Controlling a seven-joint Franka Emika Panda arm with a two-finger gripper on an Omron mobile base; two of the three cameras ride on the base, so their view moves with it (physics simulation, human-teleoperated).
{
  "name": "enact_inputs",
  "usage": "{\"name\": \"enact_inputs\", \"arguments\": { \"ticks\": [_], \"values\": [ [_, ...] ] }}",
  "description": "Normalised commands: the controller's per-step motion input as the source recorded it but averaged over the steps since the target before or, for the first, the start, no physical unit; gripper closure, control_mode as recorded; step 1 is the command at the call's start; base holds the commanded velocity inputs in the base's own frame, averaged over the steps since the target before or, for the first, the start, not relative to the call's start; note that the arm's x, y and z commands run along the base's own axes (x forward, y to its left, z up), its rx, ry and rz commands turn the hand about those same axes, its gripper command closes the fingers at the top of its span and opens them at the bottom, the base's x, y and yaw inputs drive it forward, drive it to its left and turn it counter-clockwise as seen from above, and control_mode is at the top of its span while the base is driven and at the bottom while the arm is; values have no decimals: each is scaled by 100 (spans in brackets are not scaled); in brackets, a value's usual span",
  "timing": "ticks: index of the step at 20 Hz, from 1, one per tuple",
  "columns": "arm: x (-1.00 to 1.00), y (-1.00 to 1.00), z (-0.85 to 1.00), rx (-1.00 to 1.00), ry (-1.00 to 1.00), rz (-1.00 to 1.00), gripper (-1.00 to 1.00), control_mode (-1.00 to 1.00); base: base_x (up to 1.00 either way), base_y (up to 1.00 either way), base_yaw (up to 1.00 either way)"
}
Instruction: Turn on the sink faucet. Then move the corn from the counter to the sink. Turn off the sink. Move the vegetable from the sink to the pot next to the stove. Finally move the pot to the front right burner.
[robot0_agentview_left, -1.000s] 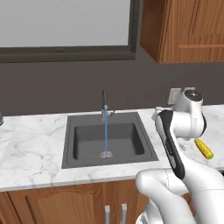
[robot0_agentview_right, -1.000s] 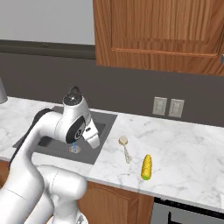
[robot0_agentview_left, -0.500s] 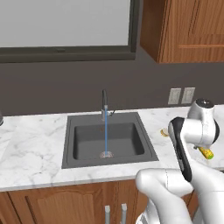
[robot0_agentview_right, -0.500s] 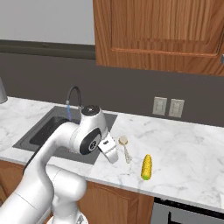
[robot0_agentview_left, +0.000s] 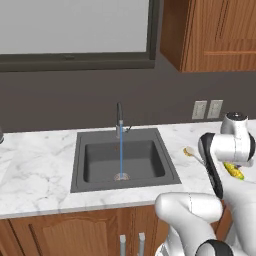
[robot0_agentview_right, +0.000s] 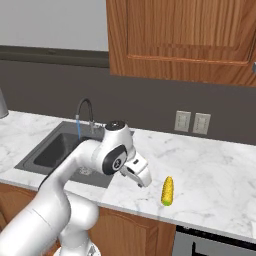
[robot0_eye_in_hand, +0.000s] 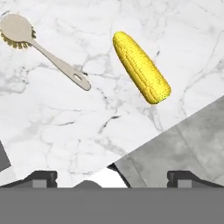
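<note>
corn (robot0_agentview_right: 168, 191): lies loose near the counter (robot0_agentview_right: 220, 175) front edge, right of the sink (robot0_agentview_left: 123, 160); gripper (robot0_agentview_right: 142, 176) beside it, jaws apart, empty. risk: a glancing descent rolls the cob off the edge; brush (robot0_eye_in_hand: 41, 49) nearby may be nudged.

Over the last second the arm has swung right, away from the sink (robot0_agentview_right: 55, 150) and out across the bench (robot0_agentview_right: 215, 175). The gripper (robot0_agentview_right: 141, 176) was over the basin's right edge a second ago; it now hangs just left of the corn (robot0_agentview_right: 168, 190), jaws wide. In the left base view the arm's white elbow has moved right until it partly covers the corn (robot0_agentview_left: 233, 171).
</note>
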Motion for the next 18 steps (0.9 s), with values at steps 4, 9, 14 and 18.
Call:
{"name": "enact_inputs", "arguments": {
  "ticks": [4, 9, 14, 18],
  "values": [
    [0, -63, -23, 0, 6, 24, -100, -100, 0, 0, 0],
    [3, -61, -36, 0, 4, 24, -100, -100, 0, 0, 0],
    [15, -47, -28, 1, 0, 22, -100, -100, 0, 0, 0],
    [25, -8, -20, 0, -8, 8, -100, -100, 0, 0, 0]
  ]
}}
